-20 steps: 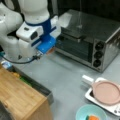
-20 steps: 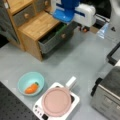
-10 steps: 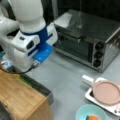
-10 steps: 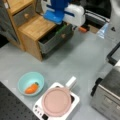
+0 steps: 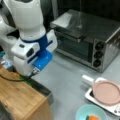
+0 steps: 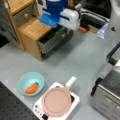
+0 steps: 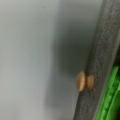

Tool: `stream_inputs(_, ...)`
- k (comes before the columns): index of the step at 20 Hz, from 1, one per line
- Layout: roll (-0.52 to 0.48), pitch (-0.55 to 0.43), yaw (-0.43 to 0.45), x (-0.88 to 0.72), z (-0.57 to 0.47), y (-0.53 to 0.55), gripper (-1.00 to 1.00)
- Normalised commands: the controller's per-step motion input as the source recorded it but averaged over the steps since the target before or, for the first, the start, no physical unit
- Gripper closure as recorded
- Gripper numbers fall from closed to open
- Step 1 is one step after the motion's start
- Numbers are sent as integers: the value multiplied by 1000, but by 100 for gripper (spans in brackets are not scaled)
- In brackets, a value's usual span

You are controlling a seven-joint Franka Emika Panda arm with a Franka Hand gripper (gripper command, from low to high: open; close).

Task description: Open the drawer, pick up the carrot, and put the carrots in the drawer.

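Note:
The grey drawer (image 6: 50, 44) of the wooden-topped cabinet (image 6: 32, 29) stands pulled partly out in both front views, with its front (image 5: 42, 89) below the arm. The wrist view shows the grey drawer front (image 7: 93, 50) and its round wooden knob (image 7: 83, 81) close up. My gripper (image 5: 32, 74) hangs from the blue and white hand (image 6: 57, 15) right over the drawer's open end; its fingers are hidden. The orange carrot (image 6: 31, 88) lies in a teal bowl (image 6: 23, 79), far from the gripper. Only part of the carrot (image 5: 93, 117) shows at a front view's bottom edge.
A green object (image 7: 110, 100) lies inside the drawer. A silver toaster oven (image 5: 87, 40) stands behind. A pink pan (image 6: 57, 101) sits on a white stove (image 6: 74, 100) beside the bowl. A small orange thing (image 6: 82, 29) lies behind the cabinet.
The arm has shifted sideways toward the cabinet and a little lower, ending over the drawer's open end. The drawer, bowl and carrot have not moved.

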Motion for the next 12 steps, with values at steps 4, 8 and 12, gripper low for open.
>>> stream_inputs(4,-29,42,133,131,-135,-235,-100)
stream_inputs(8,-30,19,106,34,-169,-166,-100)
stream_inputs(12,24,7,99,-58,-184,-108,-100)
